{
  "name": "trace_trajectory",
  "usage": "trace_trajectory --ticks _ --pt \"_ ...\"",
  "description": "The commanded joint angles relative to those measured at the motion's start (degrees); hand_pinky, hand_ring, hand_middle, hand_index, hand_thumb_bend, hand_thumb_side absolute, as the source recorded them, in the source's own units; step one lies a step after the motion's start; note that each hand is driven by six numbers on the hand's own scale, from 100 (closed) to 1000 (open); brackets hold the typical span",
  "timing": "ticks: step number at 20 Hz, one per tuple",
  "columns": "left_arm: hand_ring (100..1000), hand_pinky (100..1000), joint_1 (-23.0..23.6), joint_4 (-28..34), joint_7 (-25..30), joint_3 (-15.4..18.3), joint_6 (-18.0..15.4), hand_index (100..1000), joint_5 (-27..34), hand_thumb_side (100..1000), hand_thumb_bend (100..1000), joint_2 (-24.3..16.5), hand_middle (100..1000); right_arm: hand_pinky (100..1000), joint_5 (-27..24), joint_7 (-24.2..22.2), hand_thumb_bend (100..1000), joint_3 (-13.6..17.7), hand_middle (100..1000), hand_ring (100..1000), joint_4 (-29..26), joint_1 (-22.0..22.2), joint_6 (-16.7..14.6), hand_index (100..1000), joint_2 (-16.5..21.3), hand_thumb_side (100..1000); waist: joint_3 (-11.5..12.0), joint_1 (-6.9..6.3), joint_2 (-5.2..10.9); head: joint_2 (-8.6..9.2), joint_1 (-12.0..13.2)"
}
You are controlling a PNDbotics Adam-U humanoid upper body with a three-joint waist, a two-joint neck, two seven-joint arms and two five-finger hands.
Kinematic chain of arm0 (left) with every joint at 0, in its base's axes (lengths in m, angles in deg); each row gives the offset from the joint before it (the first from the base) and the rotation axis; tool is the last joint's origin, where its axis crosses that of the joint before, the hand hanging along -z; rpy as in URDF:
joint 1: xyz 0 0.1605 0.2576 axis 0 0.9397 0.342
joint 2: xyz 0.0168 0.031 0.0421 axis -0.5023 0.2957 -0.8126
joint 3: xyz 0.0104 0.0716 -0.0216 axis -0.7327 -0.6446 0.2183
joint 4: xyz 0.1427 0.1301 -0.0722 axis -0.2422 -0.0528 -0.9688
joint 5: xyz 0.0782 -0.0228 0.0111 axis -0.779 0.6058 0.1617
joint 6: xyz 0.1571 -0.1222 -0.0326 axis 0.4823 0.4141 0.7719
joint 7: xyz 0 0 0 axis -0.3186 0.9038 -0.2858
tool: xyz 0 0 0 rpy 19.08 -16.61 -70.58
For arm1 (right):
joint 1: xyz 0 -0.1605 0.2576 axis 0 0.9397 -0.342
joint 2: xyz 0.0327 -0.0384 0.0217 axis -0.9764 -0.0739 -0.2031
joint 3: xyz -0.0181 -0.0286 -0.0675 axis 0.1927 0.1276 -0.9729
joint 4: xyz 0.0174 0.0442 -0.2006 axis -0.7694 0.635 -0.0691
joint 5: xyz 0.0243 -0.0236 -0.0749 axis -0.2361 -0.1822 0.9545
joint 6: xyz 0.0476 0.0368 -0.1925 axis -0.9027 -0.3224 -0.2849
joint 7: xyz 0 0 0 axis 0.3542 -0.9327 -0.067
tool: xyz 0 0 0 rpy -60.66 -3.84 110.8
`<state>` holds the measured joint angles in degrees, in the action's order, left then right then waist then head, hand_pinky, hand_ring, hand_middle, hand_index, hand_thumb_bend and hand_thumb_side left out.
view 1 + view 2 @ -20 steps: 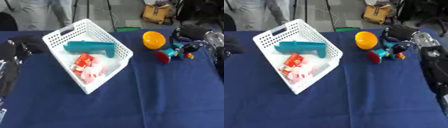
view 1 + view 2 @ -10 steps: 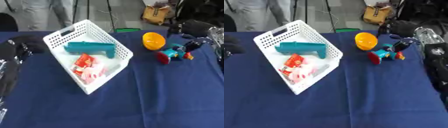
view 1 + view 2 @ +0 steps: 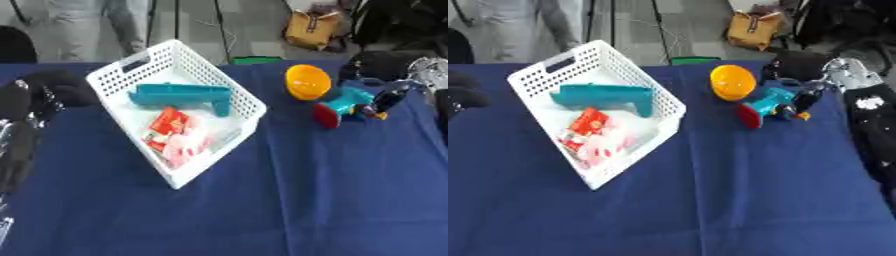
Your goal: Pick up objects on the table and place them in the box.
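Where the right hand's fingers (image 3: 808, 98) reach the teal and red toy (image 3: 767, 105), whether anything is gripped cannot be told. Right of the white basket (image 3: 234, 92), beside an orange bowl (image 3: 308, 82), the toy should be enclosed fully before lifting. The basket's red packets (image 3: 171, 132) and teal object (image 3: 179, 94) are indistinct; the left hand (image 3: 19, 130) is cut off.

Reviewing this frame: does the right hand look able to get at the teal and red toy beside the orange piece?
Probably yes. The right hand is already at the toy's far end, its dark fingers on or just beside it. Nothing lies between them; the orange piece sits to the toy's left, clear of the approach. Actual contact is not clear.
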<state>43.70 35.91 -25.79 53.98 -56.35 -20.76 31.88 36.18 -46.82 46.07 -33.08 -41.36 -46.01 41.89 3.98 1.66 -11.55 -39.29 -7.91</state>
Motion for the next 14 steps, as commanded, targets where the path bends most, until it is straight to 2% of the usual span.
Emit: trace_trajectory --ticks 1,7,14 --pt "689 761 -0.6 1.1 0.0 0.3 -0.2 822 0.2 914 228 -1.3 715 958 3.1 0.9 443 1.0 812 900 0.8 -1.3 0.7 830 1.1 257 0.1 -0.03 0.94 0.0 -0.1" --pt "689 761 -0.7 1.1 0.0 0.3 -0.2 822 0.2 914 228 -1.2 715 956 7.6 4.4 443 1.6 805 899 2.5 -1.3 1.1 824 0.4 256 0.2 -0.02 0.85 -0.01 -0.1" --pt "689 761 -0.8 1.1 0.0 0.3 -0.3 822 0.2 914 227 -1.1 715 947 10.6 6.7 444 1.9 793 892 4.0 -1.6 1.2 816 -1.3 254 0.8 -0.13 0.64 0.11 -0.3"
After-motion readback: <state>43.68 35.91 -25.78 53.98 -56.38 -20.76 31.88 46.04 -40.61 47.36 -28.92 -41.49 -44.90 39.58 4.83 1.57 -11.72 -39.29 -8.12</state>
